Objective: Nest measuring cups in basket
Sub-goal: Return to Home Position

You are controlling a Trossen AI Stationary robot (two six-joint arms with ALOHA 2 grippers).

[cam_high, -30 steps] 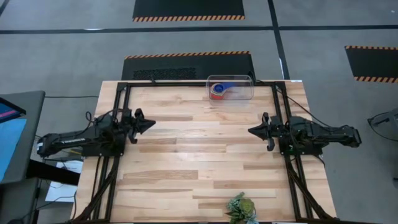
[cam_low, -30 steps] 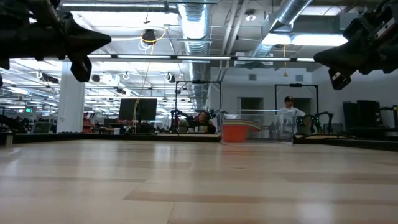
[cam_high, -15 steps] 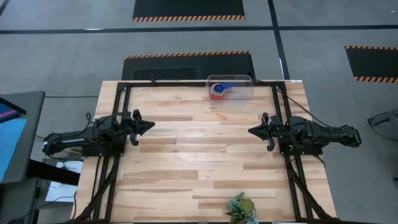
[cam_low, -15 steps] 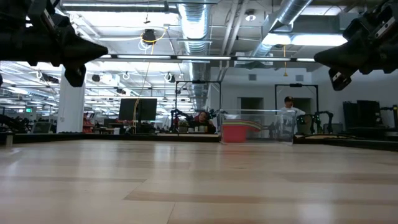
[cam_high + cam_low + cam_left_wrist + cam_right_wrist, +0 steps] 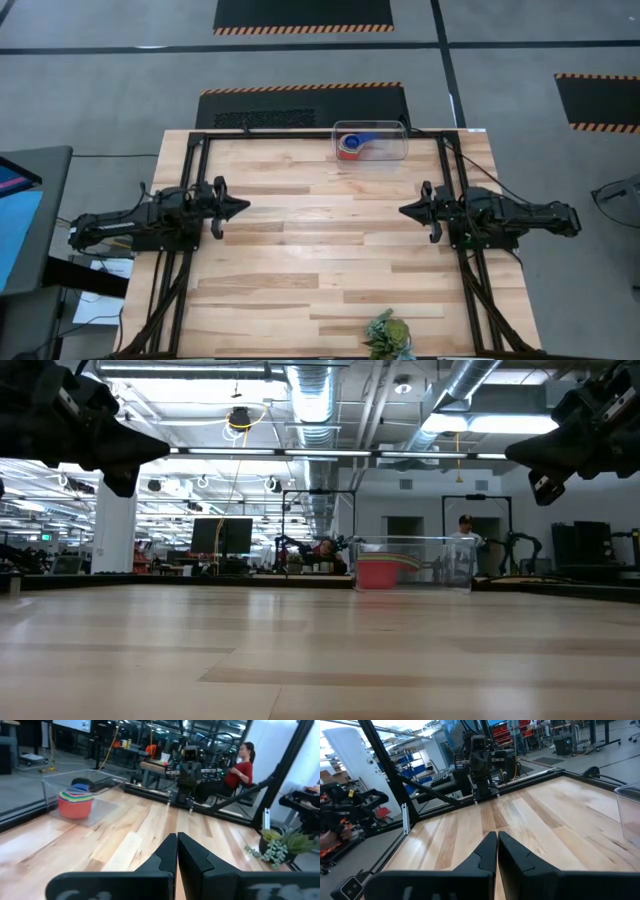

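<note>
Well apart from both jaws, nearer right jaws: cups [image 5: 349, 149] nested in basket [image 5: 401, 146] at tabletop [image 5: 320, 255] edge. Left jaws, right jaws together, empty. Homing step; task looks finished, next just park arms.

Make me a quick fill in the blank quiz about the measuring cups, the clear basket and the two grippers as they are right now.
1. The cups are stacked inside the clear basket, with a dark ____ one on top.
2. The left gripper and the right gripper face each other across the table, both with fingers ____.
3. Each gripper holds ____.

Missing words: blue; shut; nothing.
</note>
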